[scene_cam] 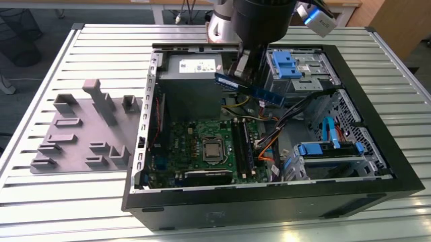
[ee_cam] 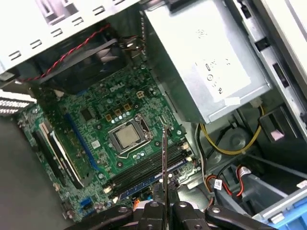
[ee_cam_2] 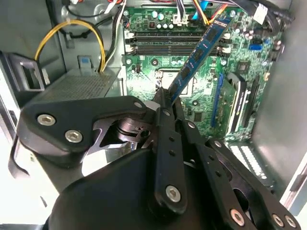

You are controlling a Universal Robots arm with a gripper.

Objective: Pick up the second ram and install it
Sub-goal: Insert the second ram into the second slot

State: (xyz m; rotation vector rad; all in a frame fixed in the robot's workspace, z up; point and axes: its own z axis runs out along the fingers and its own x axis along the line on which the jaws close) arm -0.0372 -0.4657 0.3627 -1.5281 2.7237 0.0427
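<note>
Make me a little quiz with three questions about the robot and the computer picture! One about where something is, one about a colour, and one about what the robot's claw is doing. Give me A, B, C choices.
1. Where is the ram stick?
A. Lying on the grey tray
B. Held up in the air over the open computer case
C. On the floor

2. What colour is the motherboard?
A. Green
B. Red
C. White

3. What is the gripper doing?
A. Hanging open with nothing in it
B. Pinching a yellow cable
C. Shut on the ram stick

Answers:
1 B: in the exterior view the stick hangs tilted above the case.
2 A: its board is green in all views.
3 C: in the second wrist view the fingers clamp the stick.
</note>
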